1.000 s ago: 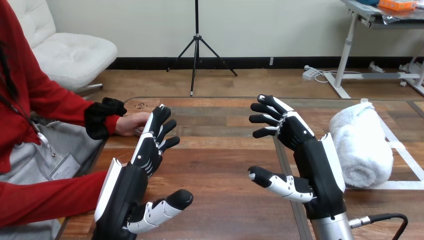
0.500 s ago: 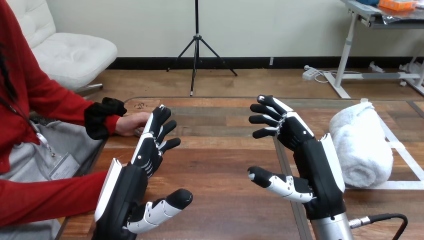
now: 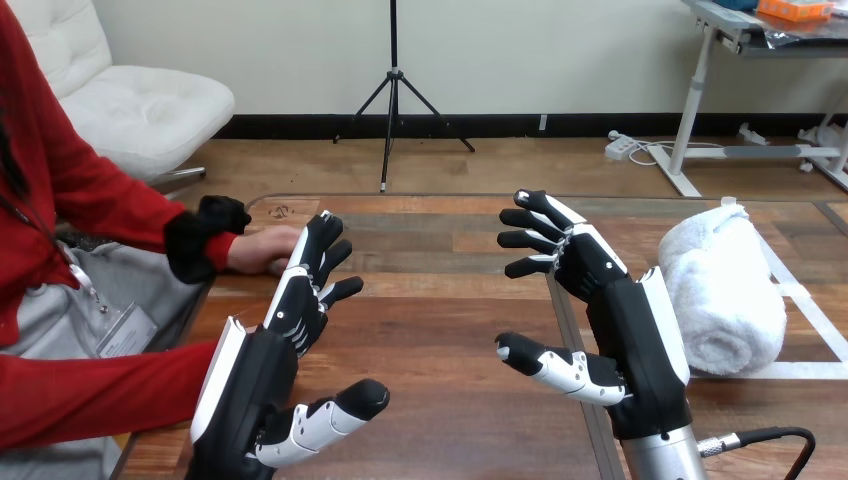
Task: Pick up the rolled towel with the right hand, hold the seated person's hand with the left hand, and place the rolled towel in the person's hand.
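Hands both hang spread above the table (image 3: 440, 300), holding nothing. My left hand (image 3: 260, 385) rises from the lower left of the frame, fingers straight, thumb out. Its fingertips (image 3: 325, 228) overlap the person's hand (image 3: 260, 250), which rests at the table's edge, middle left; I cannot tell whether they touch. My right hand (image 3: 625, 320) stands right of centre, fingers fanned. The rolled towel (image 3: 725, 290) lies at the frame's right, just beside that hand, untouched.
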